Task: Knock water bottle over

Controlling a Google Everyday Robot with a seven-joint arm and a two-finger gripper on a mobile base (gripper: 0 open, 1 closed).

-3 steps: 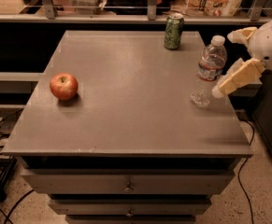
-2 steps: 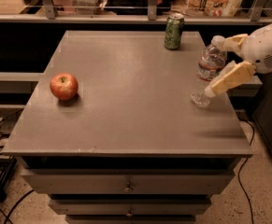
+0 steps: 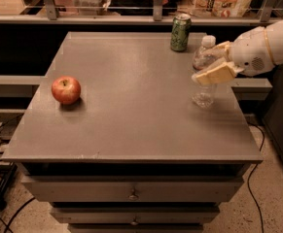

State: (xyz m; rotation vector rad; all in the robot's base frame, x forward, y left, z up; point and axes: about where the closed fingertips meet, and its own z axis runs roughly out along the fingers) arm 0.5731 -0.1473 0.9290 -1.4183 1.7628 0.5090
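The water bottle (image 3: 203, 93) is clear plastic with a white cap. It stands about upright near the right edge of the grey table (image 3: 131, 110). My gripper (image 3: 204, 62) comes in from the right at the bottle's mid height. Its fingers are apart. The near cream finger (image 3: 214, 74) lies across the front of the bottle's middle, and the far finger (image 3: 221, 47) is beside its neck. The bottle's label is partly hidden behind the near finger.
A green soda can (image 3: 180, 32) stands at the table's back edge, just left of and behind the bottle. A red apple (image 3: 66, 90) sits at the left. Drawers are below the tabletop, a railing with shelves behind, and cables on the floor at left.
My gripper has moved left, from beside the bottle to against it, so the near finger now crosses the bottle's front. The bottle still stands. The can and apple have not moved.
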